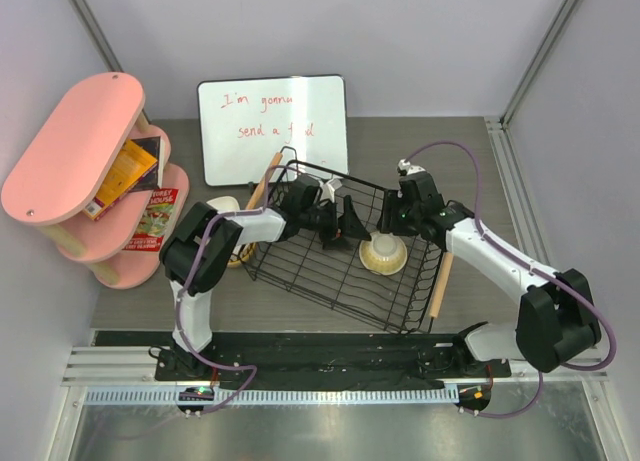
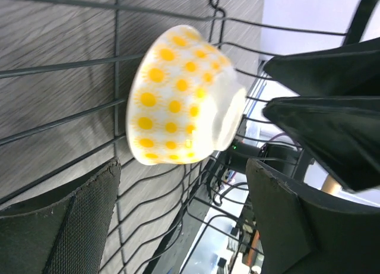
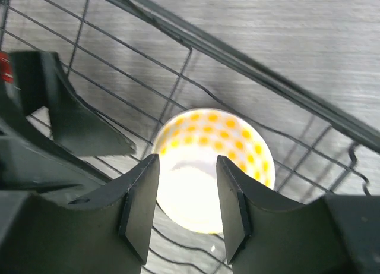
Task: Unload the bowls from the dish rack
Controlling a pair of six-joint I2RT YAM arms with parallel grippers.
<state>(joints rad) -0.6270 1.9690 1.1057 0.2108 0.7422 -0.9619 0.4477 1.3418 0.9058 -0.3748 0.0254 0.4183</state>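
Now, one bowl is seen in the dish rack (image 1: pixel 300 273): a white bowl with yellow dots (image 2: pixel 178 95), turned upside down toward the rack's right end, rim on the wire floor and foot ring up. The right gripper (image 3: pixel 187 179) is poised directly above it, fingers parted, one to each side of the foot. Nothing is pinched, and whether the pads touch the glaze cannot be told. The left gripper (image 2: pixel 184 191) is held inside the rack too, just beside the bowl, its fingers spread wide with only wire and table between them. A pale bowl (image 1: pixel 222 203) is spotted out on the table (image 1: pixel 130 306), just left of the rack by its wooden handle, half hidden by the left arm.

As for handling, the dotted bowl is judged to be glazed ceramic: stiff, smooth and light enough for one gripper, but breakable if dropped on the wires. The sloping wall is likely to be slippery, and a squeeze there could be turned into an upward slide. A better hold is judged to be across the foot ring, low where it meets the wall, or across the full width with the fingers opened further and lowered toward the rim. A straight lift is called for, so that the rim is not caught on the rack's wires.
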